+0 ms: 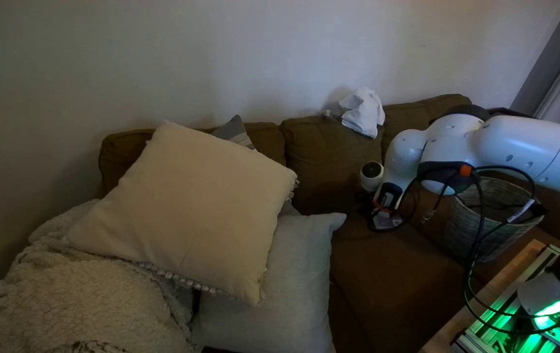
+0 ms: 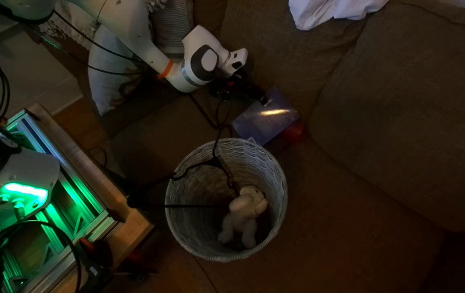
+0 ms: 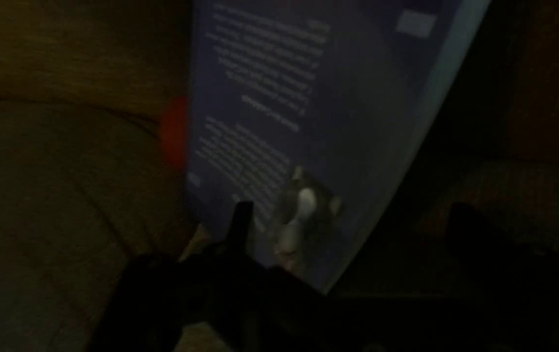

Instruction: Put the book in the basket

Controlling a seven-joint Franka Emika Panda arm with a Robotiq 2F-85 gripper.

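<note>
Closest to the lens, in the wrist view, the jaws loom nearly black along the bottom, released and spread wide apart: one overlaps the lower end of the book (image 3: 357, 112), while its partner stands out past the long pale edge, over dark upholstery. I cannot tell whether either touches the cover, which is bluish purple with blocks of white print and a blurred grey-and-white figure. The book lies on the seat of the brown sofa (image 1: 382, 284), close to the back cushions, with a red object (image 2: 296, 132) peeking out at its edge, mostly hidden. It is outside the wicker basket (image 2: 263, 167), just beside the rim in an exterior view, though contact is unclear. Inside the basket is a pale stuffed toy (image 2: 242, 213), and black cables (image 2: 215, 160) cross the opening. The white arm (image 1: 524, 147) reaches over the sofa in both exterior views, its green-lit base (image 2: 33, 169) rising above a wooden desk (image 2: 134, 226). Elsewhere, a cream cushion (image 1: 186, 206) overlaps a pale pillow (image 1: 294, 299) and a fleecy blanket (image 1: 88, 299); a white cloth (image 1: 363, 115) drapes over the sofa's back.
</note>
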